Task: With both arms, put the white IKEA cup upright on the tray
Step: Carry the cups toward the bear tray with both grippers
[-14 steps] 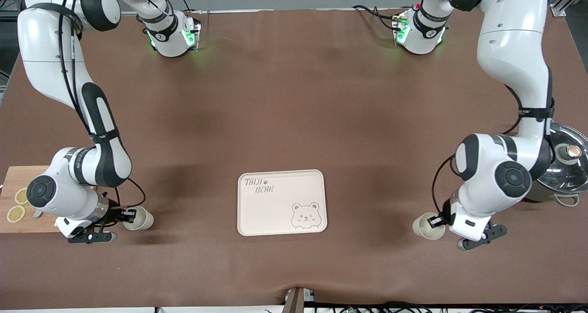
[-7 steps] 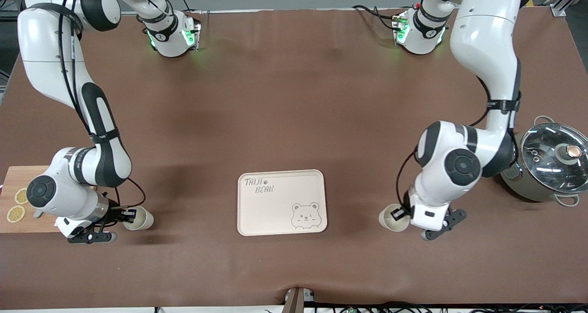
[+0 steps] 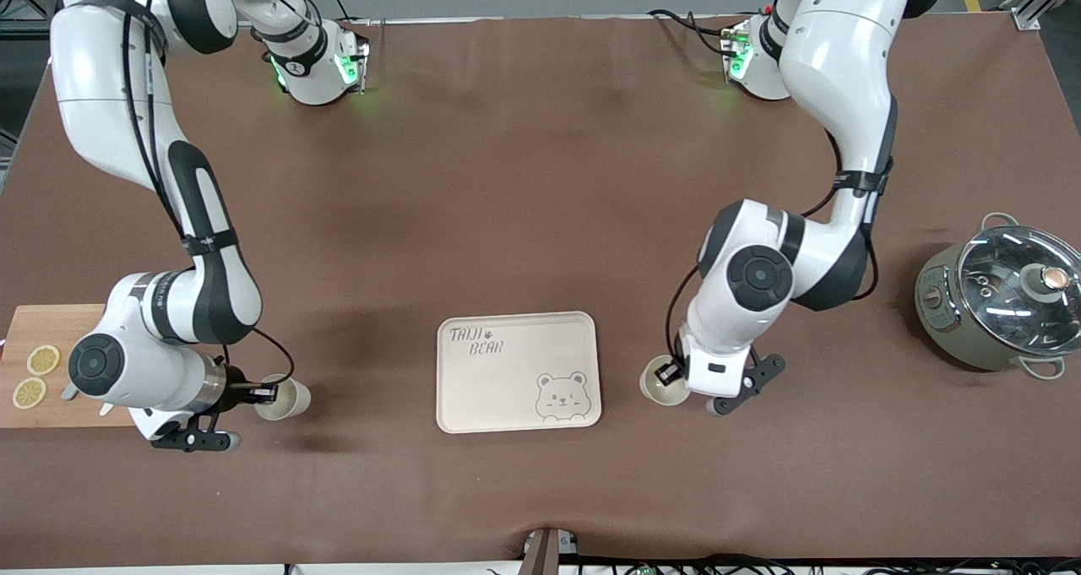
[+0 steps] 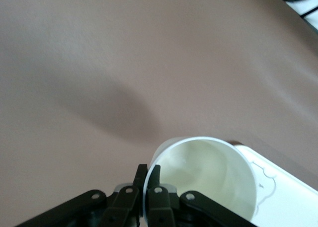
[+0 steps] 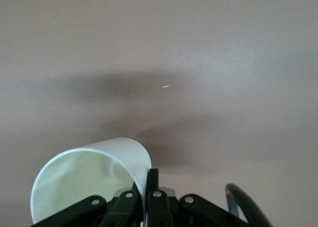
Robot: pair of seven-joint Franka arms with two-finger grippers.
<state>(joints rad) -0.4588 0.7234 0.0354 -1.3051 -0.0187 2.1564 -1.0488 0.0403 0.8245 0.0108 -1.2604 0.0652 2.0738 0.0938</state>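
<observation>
The cream tray (image 3: 507,389) with "TAIJI BEAR" lettering lies on the brown table, near the front camera. My left gripper (image 3: 671,374) is shut on the rim wall of a white cup (image 3: 661,384). It holds the cup mouth up, over the cloth just off the tray's edge toward the left arm's end. In the left wrist view the fingers (image 4: 148,171) pinch the cup (image 4: 208,180), and a tray corner (image 4: 285,199) shows beside it. My right gripper (image 3: 263,393) is shut on a second white cup (image 3: 285,398), off the tray toward the right arm's end. The right wrist view shows that gripper (image 5: 148,176) on its cup (image 5: 84,182).
A grey pot with a glass lid (image 3: 1001,305) stands at the left arm's end of the table. A wooden cutting board (image 3: 63,330) with lemon slices (image 3: 34,376) lies at the right arm's end, beside the right arm's wrist.
My left arm has carried its cup from beside the pot to just off the tray's edge. My right arm has shifted a little toward the tray with its cup.
</observation>
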